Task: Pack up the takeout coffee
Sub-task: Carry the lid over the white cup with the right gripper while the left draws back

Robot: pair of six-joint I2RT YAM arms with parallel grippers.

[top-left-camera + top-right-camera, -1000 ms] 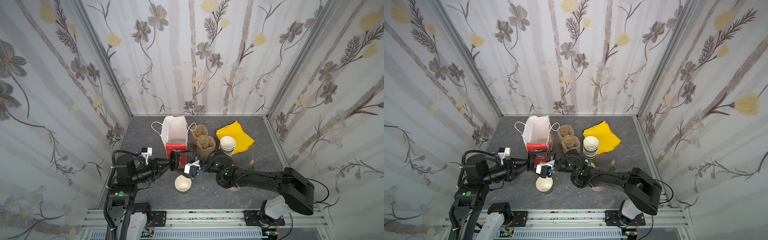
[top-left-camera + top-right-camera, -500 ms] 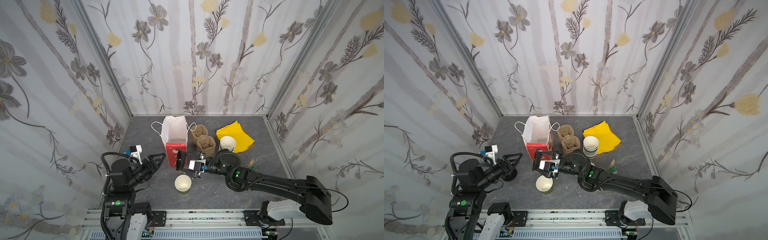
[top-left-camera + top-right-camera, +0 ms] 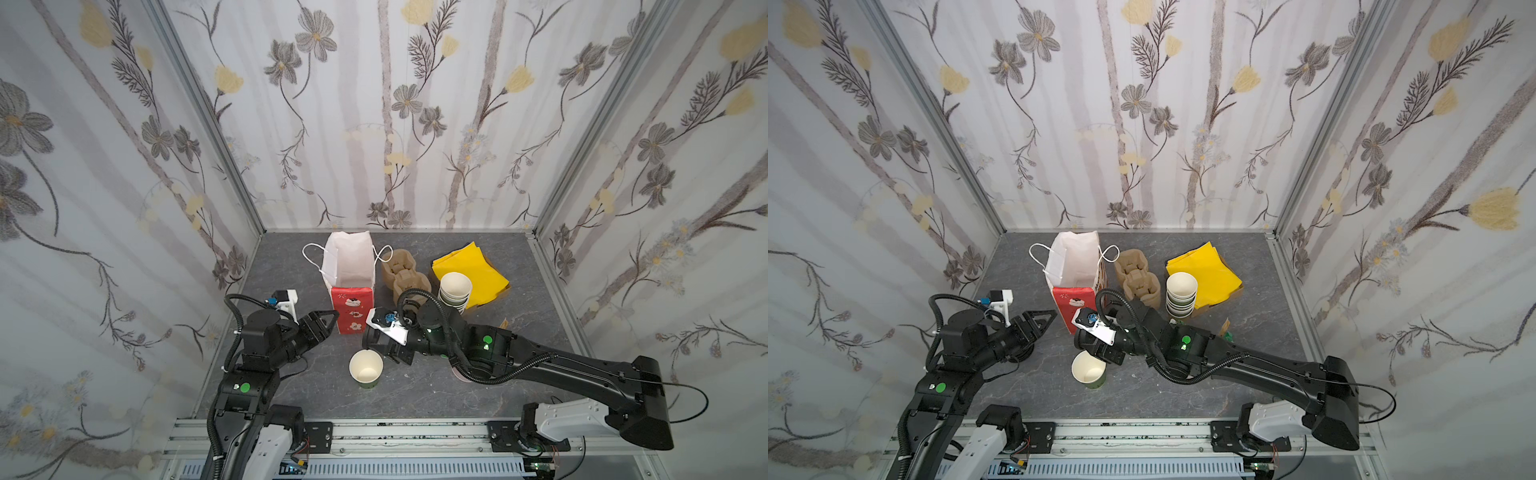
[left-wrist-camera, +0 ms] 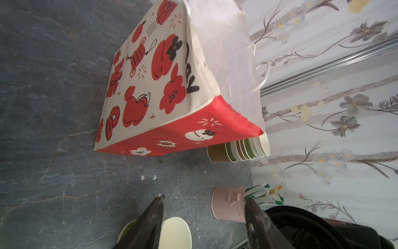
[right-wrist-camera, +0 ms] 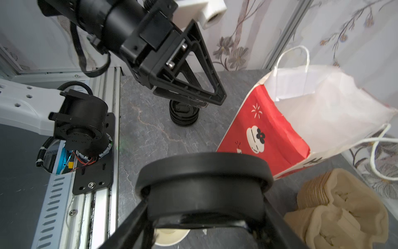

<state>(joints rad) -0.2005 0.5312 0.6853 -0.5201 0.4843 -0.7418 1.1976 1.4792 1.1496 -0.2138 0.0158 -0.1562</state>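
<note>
**Black lid held over an uncovered cup, bag standing open**

The takeout coffee (image 3: 365,369) is a small paper cup with dark green sides; its mouth is uncovered and shows a pale cream lining; it stands upright near the front edge of the surface (image 3: 415,395), a little left of the middle. Its round black lid (image 5: 202,179) is clamped between the fingers of the right gripper (image 3: 382,348).

The paper bag (image 3: 352,307) has a red front and white sides; it stands upright behind the cup, toward the back edge, with its mouth open and its white inside showing. The pulp cup carriers (image 3: 401,270) sit just beside the bag on its right. The stack of white-lined cups (image 3: 455,291) stands next to them, against the yellow sheets (image 3: 478,266) that lie toward the back right corner. In the left wrist view a pink cup (image 4: 228,207) holds wrapped straws (image 4: 265,190). A stack of black lids (image 5: 184,114) rests on the surface toward the left edge.

The right gripper reaches in from the right and hangs just behind and to the right of the cup, overlapping its rim in both top views; the right wrist view shows the cup's rim below the held lid; whether lid and rim touch cannot be told. The left gripper (image 3: 332,319) has its fingers spread with nothing between them; it hangs over the stack of black lids, with its tips near the bag's red front and apart from the cup.
</note>
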